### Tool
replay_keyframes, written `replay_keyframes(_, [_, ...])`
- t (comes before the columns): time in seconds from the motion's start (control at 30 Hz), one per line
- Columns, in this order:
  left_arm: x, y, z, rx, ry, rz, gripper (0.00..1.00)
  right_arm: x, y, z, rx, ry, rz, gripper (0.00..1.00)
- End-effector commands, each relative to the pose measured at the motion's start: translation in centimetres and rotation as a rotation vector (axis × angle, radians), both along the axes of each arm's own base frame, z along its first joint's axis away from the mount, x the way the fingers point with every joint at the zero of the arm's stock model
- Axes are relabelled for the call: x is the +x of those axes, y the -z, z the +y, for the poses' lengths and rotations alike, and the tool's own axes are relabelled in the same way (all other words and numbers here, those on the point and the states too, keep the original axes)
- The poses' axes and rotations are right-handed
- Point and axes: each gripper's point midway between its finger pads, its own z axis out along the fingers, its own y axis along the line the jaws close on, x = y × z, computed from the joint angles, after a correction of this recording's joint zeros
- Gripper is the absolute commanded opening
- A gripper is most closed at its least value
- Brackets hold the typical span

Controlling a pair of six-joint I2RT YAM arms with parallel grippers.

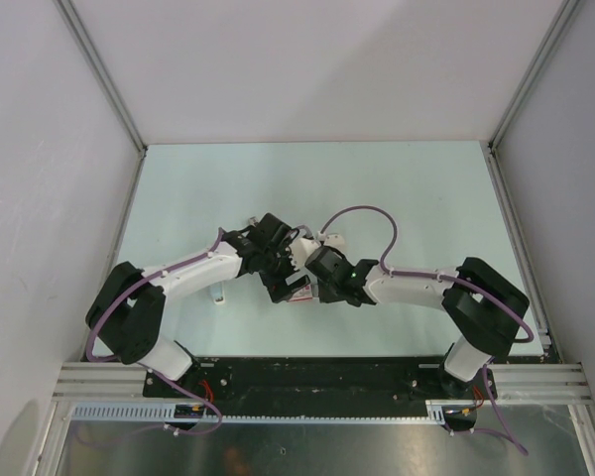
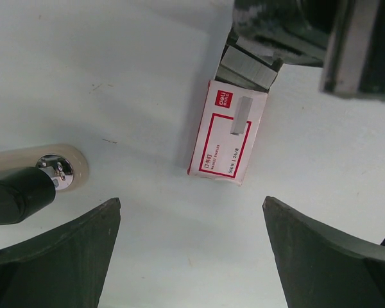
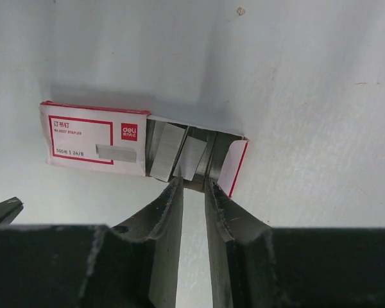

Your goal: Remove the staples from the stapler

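Observation:
A small white box with red borders (image 2: 228, 138) lies flat on the table, its open end showing grey strips of staples (image 2: 247, 70). In the right wrist view the box (image 3: 93, 138) lies crosswise and the staples (image 3: 170, 151) sit loose in its mouth. My right gripper (image 3: 194, 181) is open by a narrow gap, its tips at the mouth on either side of one strip's end. My left gripper (image 2: 191, 200) is wide open and empty, short of the box's closed end. A cream and black oblong thing with a chrome stud (image 2: 61, 168), possibly the stapler, lies left of it.
From above, both arms meet over the box (image 1: 299, 295) near the table's middle front. A small pale object (image 1: 218, 296) lies beside the left arm. Grey walls with metal posts (image 1: 104, 79) close in three sides of the pale green table (image 1: 416, 188).

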Motion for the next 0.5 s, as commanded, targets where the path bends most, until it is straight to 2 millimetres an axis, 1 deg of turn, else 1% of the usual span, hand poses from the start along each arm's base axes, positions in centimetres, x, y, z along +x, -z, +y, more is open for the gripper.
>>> replay_keyframes(0.0, [-0.3,-0.5,-0.4,-0.024,0.035,-0.008,0.97,0.7,-1.1,0.7,-0.024,0.003,-0.052,0.24])
replay_keyframes(0.17, [-0.3,-0.6,-0.4,-0.026,0.033,-0.009,0.97,0.8,-1.3,0.8,-0.040,0.002,-0.065,0.24])
replay_keyframes(0.27, [-0.3,-0.7,-0.3,-0.026,0.034,-0.013,0.97,1.0,-2.1,1.2,-0.021,0.004,-0.087,0.24])
replay_keyframes(0.4, [-0.1,-1.3,-0.4,-0.041,0.030,-0.026,0.97,1.3,-3.5,2.0,0.031,0.001,-0.112,0.24])
replay_keyframes(0.47, [0.0,-1.6,-0.5,-0.052,0.028,-0.027,0.97,1.4,-3.8,2.5,0.053,-0.005,-0.117,0.24])
